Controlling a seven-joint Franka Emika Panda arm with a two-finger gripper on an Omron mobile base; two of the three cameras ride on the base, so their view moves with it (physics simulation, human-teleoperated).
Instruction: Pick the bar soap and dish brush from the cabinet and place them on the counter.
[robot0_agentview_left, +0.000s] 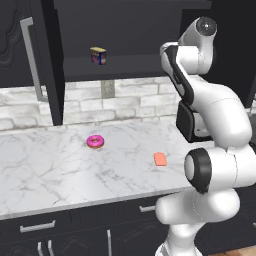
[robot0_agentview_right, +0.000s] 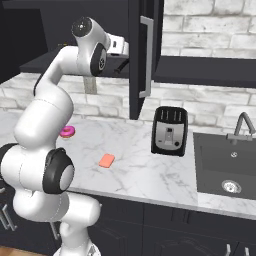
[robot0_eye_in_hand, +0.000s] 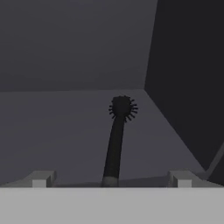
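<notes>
The black dish brush (robot0_eye_in_hand: 116, 140) lies on the dark shelf inside the cabinet (robot0_agentview_left: 125, 67), bristle head pointing to the back. My gripper (robot0_eye_in_hand: 111, 179) is open just in front of it, and the handle end is still below the gripper, not yet between the two fingertips. The arm reaches up into the open cabinet past its door (robot0_agentview_right: 145, 50). The salmon-orange bar soap (robot0_agentview_left: 160, 159) (robot0_agentview_right: 106, 160) lies flat on the white marble counter (robot0_agentview_left: 50, 170) (robot0_agentview_right: 140, 165), below the arm.
A pink donut (robot0_agentview_left: 95, 141) (robot0_agentview_right: 67, 131) sits on the counter left of the soap. A yellow-and-blue box (robot0_agentview_left: 98, 55) stands on the cabinet shelf. A black toaster (robot0_agentview_right: 169, 131) stands to the right, beside the sink (robot0_agentview_right: 230, 165) and faucet (robot0_agentview_right: 242, 125).
</notes>
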